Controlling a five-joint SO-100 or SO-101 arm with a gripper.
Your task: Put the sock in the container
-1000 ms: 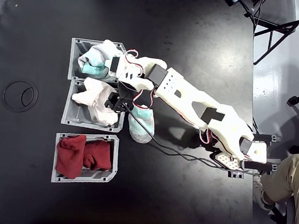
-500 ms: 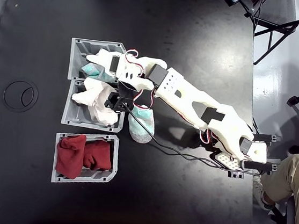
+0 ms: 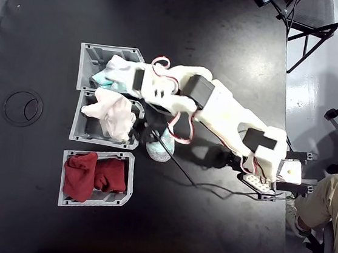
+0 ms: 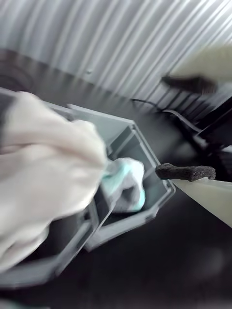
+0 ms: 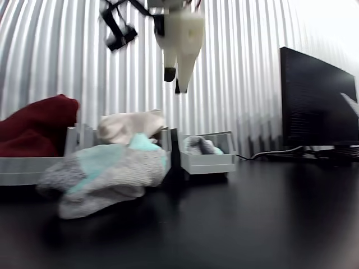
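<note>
- In the fixed view the sock (image 3: 104,79), a small mint and white lump, lies inside the container (image 3: 95,51), the grey bin at the 12 o'clock end of a column of three bins on the black counter (image 3: 37,209).
- The wrist view shows the sock (image 4: 126,186) resting on the floor of the container (image 4: 159,195), against the wall nearest the neighbouring bin.
- The claw (image 5: 173,80) hangs in the air above the bins in the other view, its two dark-tipped fingers apart and nothing between them; it is released.
- In the wrist view one dark padded fingertip (image 4: 186,172) sits at 3 o'clock of the sock, clear of it and of the bin's rim.
- In the other view the sock (image 5: 196,145) sits low in the container (image 5: 207,162), well below the claw.
- The middle bin (image 3: 89,131) holds white socks (image 3: 112,113), heaped above its rim.
- The bin at the 6 o'clock end (image 3: 93,198) holds dark red socks (image 3: 93,174).
- A mint sock with a grey toe (image 3: 161,145) lies on the counter just at 3 o'clock of the middle bin, partly under the arm (image 3: 219,114).
- A person's leg (image 3: 325,202) in tan trousers is at the right edge of the fixed view.
</note>
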